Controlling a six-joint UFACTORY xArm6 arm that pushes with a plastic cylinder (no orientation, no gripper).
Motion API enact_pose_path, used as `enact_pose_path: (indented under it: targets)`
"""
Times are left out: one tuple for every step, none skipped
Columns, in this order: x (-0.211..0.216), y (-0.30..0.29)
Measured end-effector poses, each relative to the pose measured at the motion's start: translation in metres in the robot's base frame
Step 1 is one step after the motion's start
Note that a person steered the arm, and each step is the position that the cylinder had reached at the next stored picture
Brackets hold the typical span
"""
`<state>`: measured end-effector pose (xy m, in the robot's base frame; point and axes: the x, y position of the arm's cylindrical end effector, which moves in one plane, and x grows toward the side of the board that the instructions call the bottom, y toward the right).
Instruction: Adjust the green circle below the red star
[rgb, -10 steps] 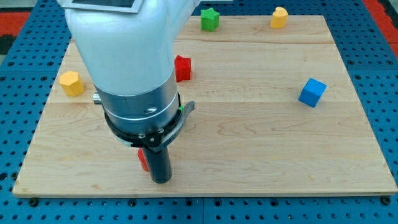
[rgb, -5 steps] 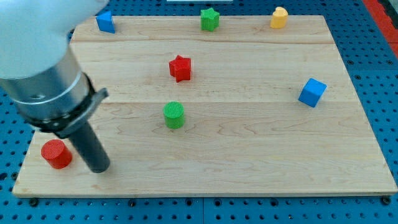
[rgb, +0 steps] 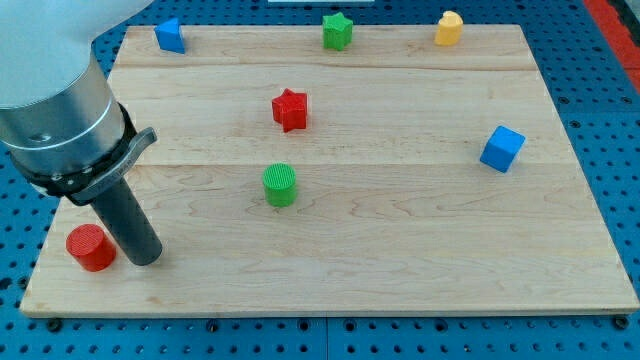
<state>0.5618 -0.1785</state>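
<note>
The green circle stands on the wooden board, just below and slightly to the view's left of the red star. My tip rests on the board at the view's lower left, well to the left of the green circle and right beside a red circle. The rod is upright and touches neither the green circle nor the red star.
A blue block sits at the view's top left, a green star at the top middle, a yellow block at the top right, and a blue cube at the right. The arm's body covers the board's left edge.
The arm has swung from the board's middle to the lower left, uncovering the green circle and red star. The red circle now lies at the lower left beside my tip.
</note>
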Motion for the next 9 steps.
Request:
enact_pose_path:
  targets:
    - [0.0, 0.0]
    - [-0.001, 0.0]
    - [-0.009, 0.0]
    - [-0.025, 0.0]
    - [-0.04, 0.0]
    - [-0.053, 0.015]
    - [-0.058, 0.018]
    - [-0.059, 0.018]
    - [-0.064, 0.018]
